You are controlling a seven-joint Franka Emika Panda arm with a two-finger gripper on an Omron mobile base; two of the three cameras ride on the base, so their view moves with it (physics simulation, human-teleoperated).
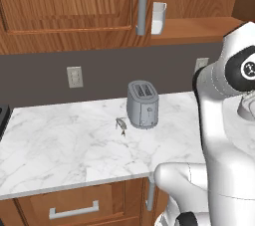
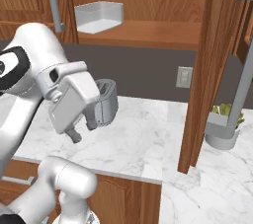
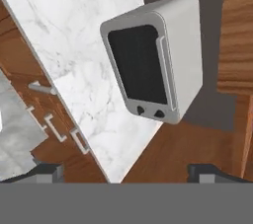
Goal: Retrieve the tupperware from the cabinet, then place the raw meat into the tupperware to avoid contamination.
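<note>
I see the small translucent whitish-grey plastic tupperware (image 2: 99,17) sitting on the open shelf of the brown wood wall cabinet (image 2: 148,34), at the shelf's left end, just beside the cabinet's long grey bar handle (image 1: 143,2). The tiny greyish-tan lump of raw meat (image 1: 121,125) lies on the white marble desk (image 1: 64,145), just to the left of the silver two-slot toaster (image 1: 143,104) and apart from the desk's front edge. My claw (image 3: 126,171) is spread wide and holds nothing; its two dark tips stand far apart at the bottom of the hand view, which looks at a grey box-shaped oven with a dark door. In the right base view the white hand (image 2: 74,100) hangs above the desk's front part, close before the toaster, well below the shelf
</note>
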